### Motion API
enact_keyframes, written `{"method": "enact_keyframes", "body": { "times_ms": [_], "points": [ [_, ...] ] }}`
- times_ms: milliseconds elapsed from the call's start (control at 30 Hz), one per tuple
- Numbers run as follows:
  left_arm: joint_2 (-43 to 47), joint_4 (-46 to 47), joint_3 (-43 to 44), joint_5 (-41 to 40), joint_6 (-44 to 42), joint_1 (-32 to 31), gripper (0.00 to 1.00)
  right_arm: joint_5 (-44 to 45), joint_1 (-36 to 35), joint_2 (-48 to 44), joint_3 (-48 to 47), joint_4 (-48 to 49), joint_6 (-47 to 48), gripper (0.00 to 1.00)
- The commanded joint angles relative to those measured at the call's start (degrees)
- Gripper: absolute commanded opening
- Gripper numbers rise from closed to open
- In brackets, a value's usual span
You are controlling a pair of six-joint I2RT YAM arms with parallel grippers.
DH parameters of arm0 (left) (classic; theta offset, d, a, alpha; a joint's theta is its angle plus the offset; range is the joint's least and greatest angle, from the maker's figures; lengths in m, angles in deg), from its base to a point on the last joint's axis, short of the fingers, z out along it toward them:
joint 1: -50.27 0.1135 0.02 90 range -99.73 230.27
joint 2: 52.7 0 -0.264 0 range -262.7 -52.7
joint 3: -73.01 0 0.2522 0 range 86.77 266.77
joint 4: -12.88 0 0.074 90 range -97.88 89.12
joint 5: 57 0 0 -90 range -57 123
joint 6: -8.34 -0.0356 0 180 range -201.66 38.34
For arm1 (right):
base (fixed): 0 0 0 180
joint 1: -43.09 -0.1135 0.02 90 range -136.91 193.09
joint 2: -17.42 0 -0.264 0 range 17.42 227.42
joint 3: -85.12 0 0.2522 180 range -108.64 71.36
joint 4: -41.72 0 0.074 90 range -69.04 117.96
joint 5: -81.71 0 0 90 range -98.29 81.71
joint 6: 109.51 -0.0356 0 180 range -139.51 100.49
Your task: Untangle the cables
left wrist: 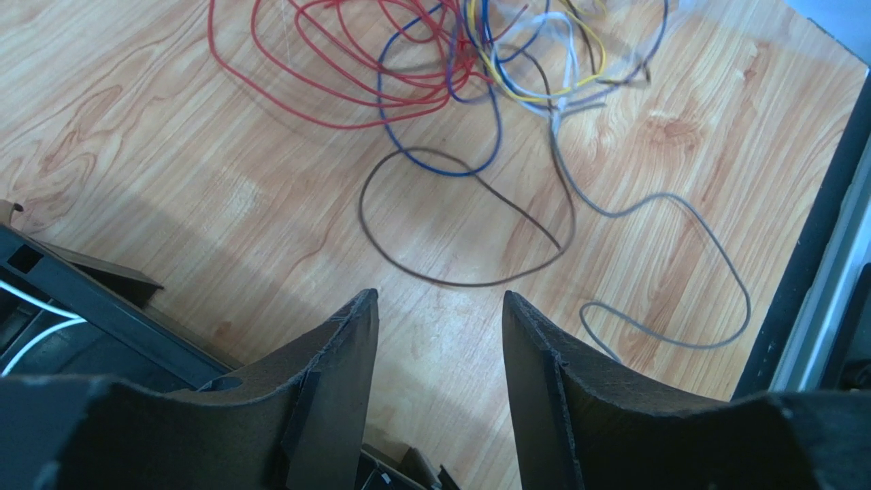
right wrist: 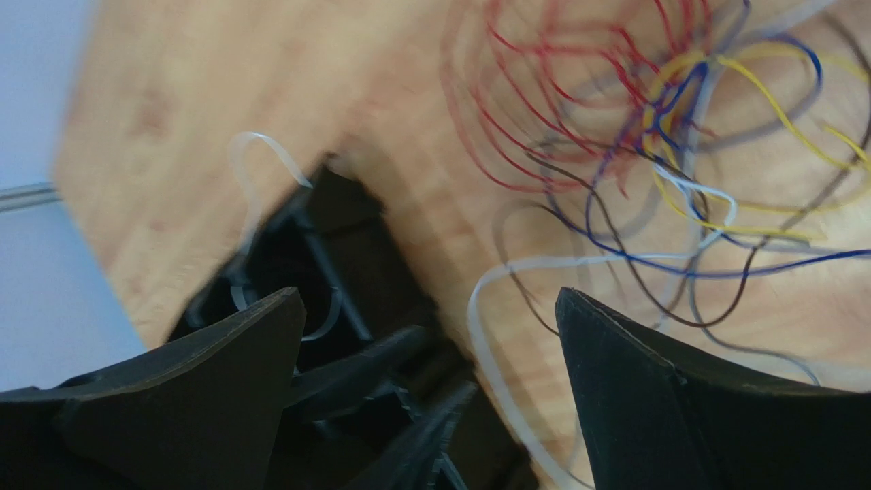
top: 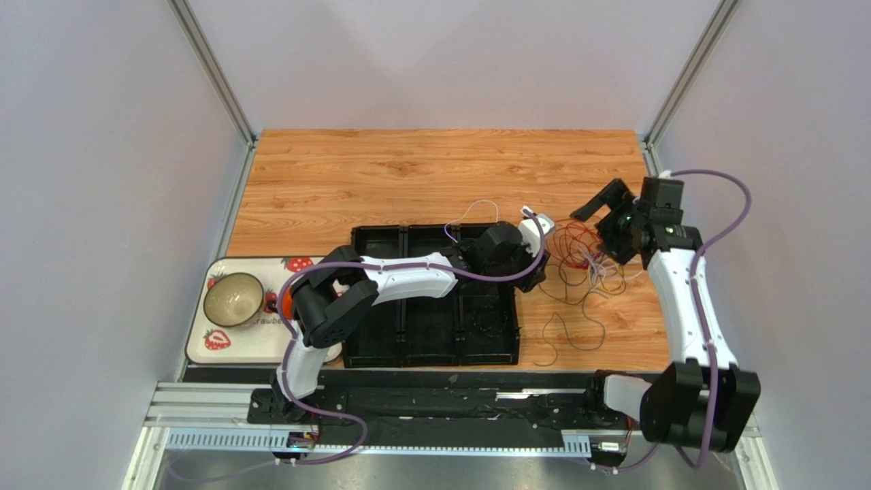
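The cables [top: 579, 257] lie in a loose tangle on the wooden table, just right of the black tray. In the left wrist view I see red loops [left wrist: 337, 71], a blue loop [left wrist: 450, 143], yellow strands [left wrist: 557, 77], a brown loop [left wrist: 460, 219] and a grey strand [left wrist: 670, 271]. My left gripper [left wrist: 440, 296] is open and empty, low over bare wood short of the brown loop; it also shows in the top view [top: 536, 274]. My right gripper [top: 599, 209] is wide open and empty above the tangle's far right side. Its wrist view [right wrist: 429, 296] shows a white cable [right wrist: 491, 306] between the fingers, untouched.
A black compartmented tray [top: 429, 337] sits left of the tangle, with a white wire [left wrist: 36, 327] in it. A strawberry-patterned tray [top: 210, 342] with a bowl [top: 233, 299] stands at the near left. Metal rails run along the near edge. Walls close in on both sides.
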Motion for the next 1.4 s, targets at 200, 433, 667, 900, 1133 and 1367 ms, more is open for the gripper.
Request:
{"method": "enact_keyframes", "body": {
  "times_ms": [200,433,667,900,1133,1367],
  "points": [
    [2.8,3.0,1.4,2.5,2.0,-0.1,0.58,17.1,-0.5,-5.4,-1.8,-12.2,4.3,0.98],
    [-2.9,-4.7,8.1,3.1,-0.1,-1.4,0.58,23.5,-0.5,-10.3,0.9,-13.0,4.3,0.97],
    [-14.4,-22.0,27.1,-10.2,2.7,-2.9,0.53,20.2,-0.5,-11.7,6.8,-11.1,4.5,0.95],
    [-23.2,-31.6,39.3,-14.2,2.1,-1.8,0.52,18.2,-0.5,-11.3,9.4,-9.4,5.4,0.94],
    [-25.4,-33.0,41.0,-14.8,0.6,-1.3,0.52,16.9,-0.5,-10.0,10.0,-7.3,5.6,0.94],
    [-27.4,-33.7,42.9,-13.4,0.4,-1.3,0.47,16.5,-0.5,-8.6,9.9,-6.8,6.2,0.94]
  ]
}}
